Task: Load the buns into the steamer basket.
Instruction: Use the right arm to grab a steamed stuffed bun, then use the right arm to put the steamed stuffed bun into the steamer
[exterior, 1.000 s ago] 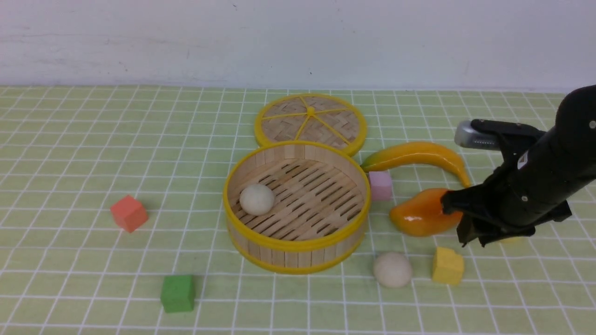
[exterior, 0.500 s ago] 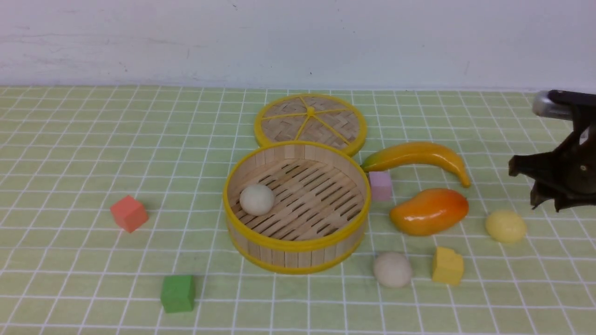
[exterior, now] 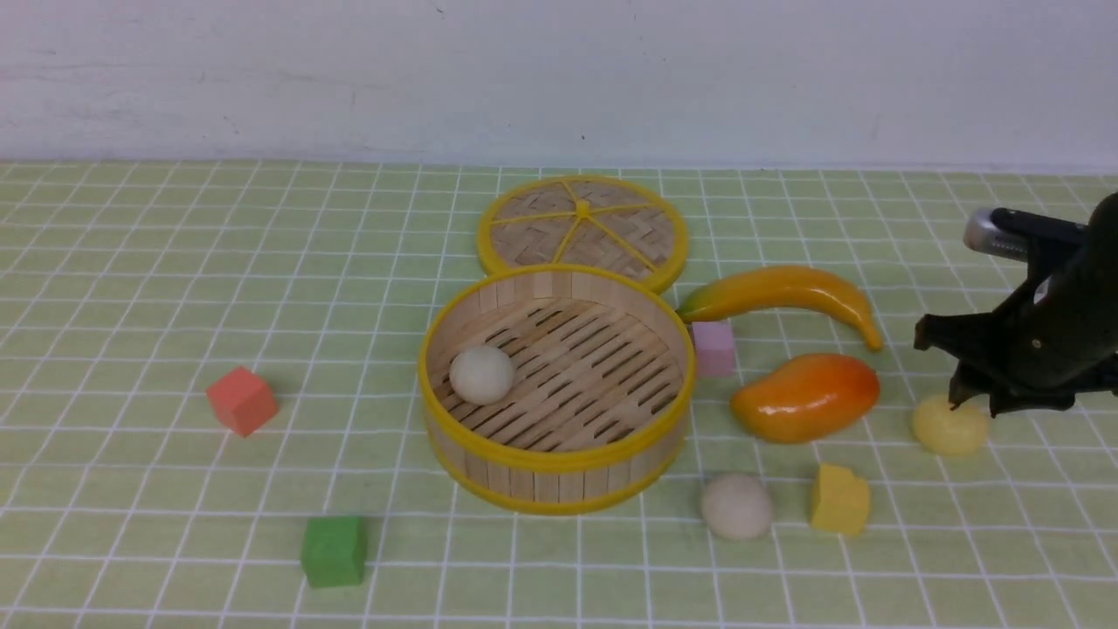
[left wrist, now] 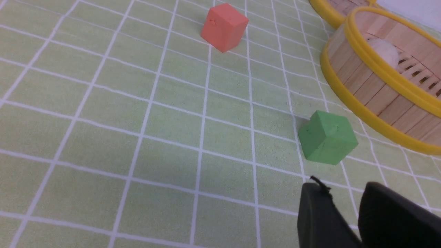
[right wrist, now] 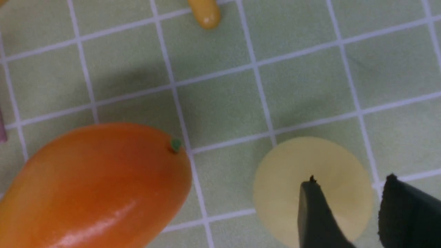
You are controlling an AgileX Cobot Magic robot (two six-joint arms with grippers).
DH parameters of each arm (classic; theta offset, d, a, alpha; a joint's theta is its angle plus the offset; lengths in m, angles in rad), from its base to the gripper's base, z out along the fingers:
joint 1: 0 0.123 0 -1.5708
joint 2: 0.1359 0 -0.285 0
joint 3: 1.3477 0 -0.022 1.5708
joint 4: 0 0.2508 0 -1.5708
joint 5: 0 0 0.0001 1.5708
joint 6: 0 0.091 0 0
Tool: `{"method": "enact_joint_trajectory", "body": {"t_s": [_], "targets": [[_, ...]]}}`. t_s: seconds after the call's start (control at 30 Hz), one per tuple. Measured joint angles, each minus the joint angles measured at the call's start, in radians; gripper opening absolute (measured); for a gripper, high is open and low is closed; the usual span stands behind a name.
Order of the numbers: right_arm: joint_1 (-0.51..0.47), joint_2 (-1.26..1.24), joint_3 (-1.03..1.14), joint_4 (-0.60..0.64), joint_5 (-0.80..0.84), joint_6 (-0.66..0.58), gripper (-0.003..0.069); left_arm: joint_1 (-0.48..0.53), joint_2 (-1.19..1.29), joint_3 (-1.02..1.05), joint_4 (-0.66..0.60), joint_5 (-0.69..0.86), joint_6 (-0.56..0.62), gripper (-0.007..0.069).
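Note:
The steamer basket [exterior: 559, 485] stands mid-table with one off-white bun [exterior: 481, 374] on its slatted floor. A second off-white bun [exterior: 736, 506] lies on the cloth in front of the basket to the right. The pale yellow bun [exterior: 948, 425] lies far right. My right gripper [exterior: 971, 404] hangs just over it, open. In the right wrist view one finger [right wrist: 313, 213] crosses the yellow bun [right wrist: 286, 179] and the other stands off its edge. My left gripper [left wrist: 344, 186] is open and empty, low over the cloth near the green cube [left wrist: 327, 141]; it does not show in the front view.
A woven lid [exterior: 583, 229] lies behind the basket. A banana [exterior: 782, 293], a mango [exterior: 803, 397] and a pink cube [exterior: 714, 348] sit right of the basket, and a yellow cube [exterior: 839, 500] beside the near bun. A red cube [exterior: 242, 400] and a green cube [exterior: 333, 550] lie left.
My right arm swung right and up, off the mango, uncovering the yellow bun, then came back down and left over that bun. Nothing else moved.

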Motion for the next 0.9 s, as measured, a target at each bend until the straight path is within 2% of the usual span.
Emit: {"method": "enact_joint_trajectory", "body": {"t_s": [0.13,0.23,0.47,0.77,0.83,0.9], "targets": [[0.000,0.030,0.000,0.028,-0.021,-0.028,0.0252,0.000,0.000,0.000,0.000,0.000,0.000,0.0185],[0.000,0.053,0.000,0.047,-0.032,-0.047,0.0209,0.000,0.000,0.000,0.000,0.000,0.000,0.0188],[-0.004,0.059,-0.008,0.057,-0.026,-0.067,0.0003,0.000,0.000,0.000,0.000,0.000,0.000,0.0200],[-0.026,0.011,-0.046,0.078,0.060,-0.089,0.0000,0.000,0.000,0.000,0.000,0.000,0.000,0.0202],[-0.026,-0.019,-0.083,0.121,0.093,-0.128,0.0000,0.000,0.000,0.000,0.000,0.000,0.000,0.0204],[-0.018,-0.055,-0.148,0.249,0.133,-0.226,0.0000,0.000,0.000,0.000,0.000,0.000,0.000,0.0207]]}}
